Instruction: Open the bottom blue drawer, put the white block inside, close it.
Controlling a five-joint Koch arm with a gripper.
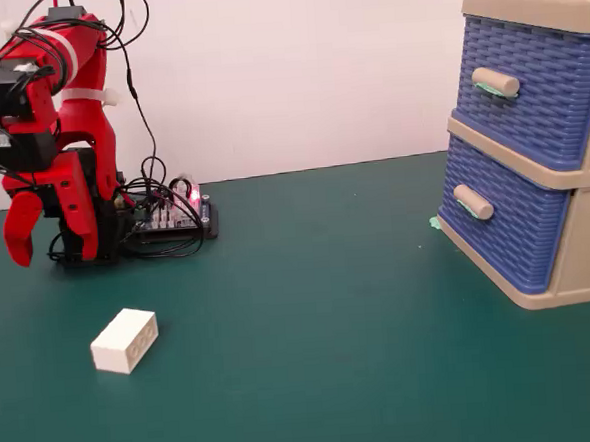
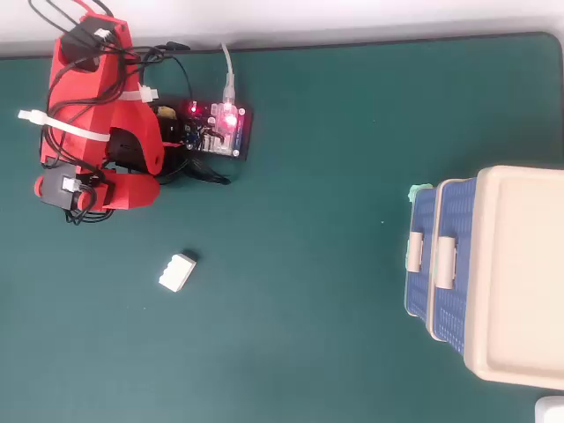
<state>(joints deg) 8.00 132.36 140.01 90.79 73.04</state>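
The bottom blue drawer (image 1: 516, 223) is shut in the beige cabinet at the right, with its beige handle (image 1: 472, 202) facing left. From overhead it is the leftmost blue front (image 2: 421, 273). The white block (image 1: 125, 341) lies on the green mat at the front left, also seen from overhead (image 2: 178, 271). My red arm is folded at the far left. My gripper (image 1: 21, 248) hangs pointing down, low over the mat, behind the block and far from the cabinet. The gripper is part open. From overhead the jaws are hidden under the wrist.
The identical upper blue drawer (image 1: 533, 91) is shut above the bottom one. A controller board (image 1: 174, 213) with lit LEDs and cables sits beside the arm base. A small green scrap (image 1: 434, 222) lies at the cabinet's near corner. Green mat lies between block and cabinet.
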